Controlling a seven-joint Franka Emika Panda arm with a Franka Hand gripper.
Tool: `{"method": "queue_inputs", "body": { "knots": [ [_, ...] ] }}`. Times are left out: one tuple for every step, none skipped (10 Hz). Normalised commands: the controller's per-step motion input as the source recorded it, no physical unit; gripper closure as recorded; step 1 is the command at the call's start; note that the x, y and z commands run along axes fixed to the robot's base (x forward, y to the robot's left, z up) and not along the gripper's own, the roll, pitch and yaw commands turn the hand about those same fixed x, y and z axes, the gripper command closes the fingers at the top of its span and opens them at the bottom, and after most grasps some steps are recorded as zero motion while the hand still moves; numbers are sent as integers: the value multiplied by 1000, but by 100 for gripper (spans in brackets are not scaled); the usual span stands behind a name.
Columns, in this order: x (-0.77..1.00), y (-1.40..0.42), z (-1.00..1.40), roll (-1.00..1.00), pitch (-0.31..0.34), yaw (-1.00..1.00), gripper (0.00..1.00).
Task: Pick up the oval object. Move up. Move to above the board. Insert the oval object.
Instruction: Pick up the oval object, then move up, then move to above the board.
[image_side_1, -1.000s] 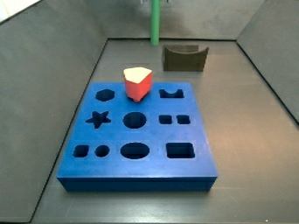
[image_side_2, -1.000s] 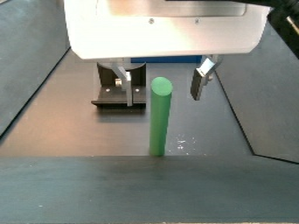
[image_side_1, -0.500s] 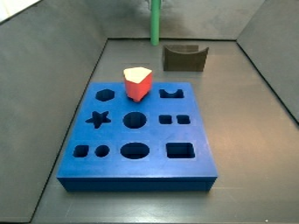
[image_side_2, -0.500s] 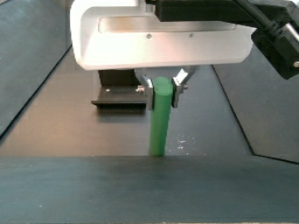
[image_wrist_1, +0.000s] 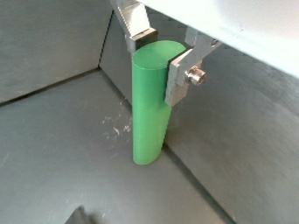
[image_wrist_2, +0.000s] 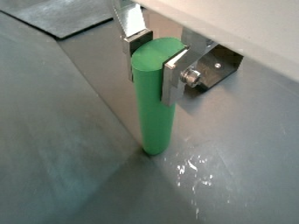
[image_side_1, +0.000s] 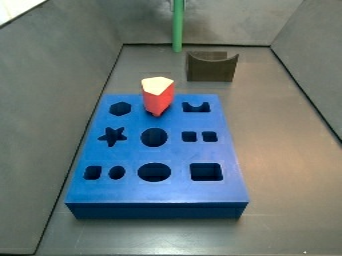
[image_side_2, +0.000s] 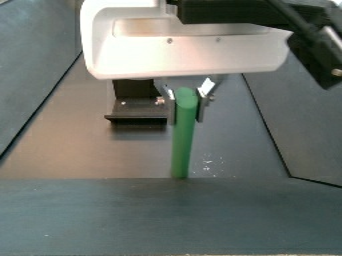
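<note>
My end effector (image_wrist_1: 162, 54) pinches the rod (image_wrist_1: 151, 105) near its top, one silver finger (image_wrist_2: 173, 72) on each side. Rod upright, foot on the grey bench (image_wrist_2: 70, 166), seen in both wrist views. In a side view the rod (image_side_1: 178, 26) shows top centre of frame, behind the board (image_side_1: 159, 152); red wedge (image_side_1: 158, 96) stands on the board, olive holder (image_side_1: 211, 66) beyond

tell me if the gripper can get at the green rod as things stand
Probably yes: the gripper already straddles the top of the upright oval object, a finger on each side, with it between them in both wrist views.
</note>
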Motion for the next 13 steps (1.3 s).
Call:
{"method": "queue_inputs", "body": {
  "knots": [
    [0, 0, 0, 0, 0, 0, 100],
    [0, 0, 0, 0, 0, 0, 100],
    [0, 0, 0, 0, 0, 0, 100],
    [0, 0, 0, 0, 0, 0, 100],
    [0, 0, 0, 0, 0, 0, 100],
    [0, 0, 0, 0, 0, 0, 100],
    [0, 0, 833, 0, 0, 0, 100],
    [41, -72, 822, -7, -3, -31, 100],
    [14, -55, 673, 9, 36, -32, 100],
    [1, -35, 517, 27, 63, -26, 100],
    [3, -15, 304, 50, 83, -10, 100],
    [-173, -873, 1000, 377, -36, 177, 100],
    [-181, -904, 1000, 397, -33, 179, 100]
  ]
}}
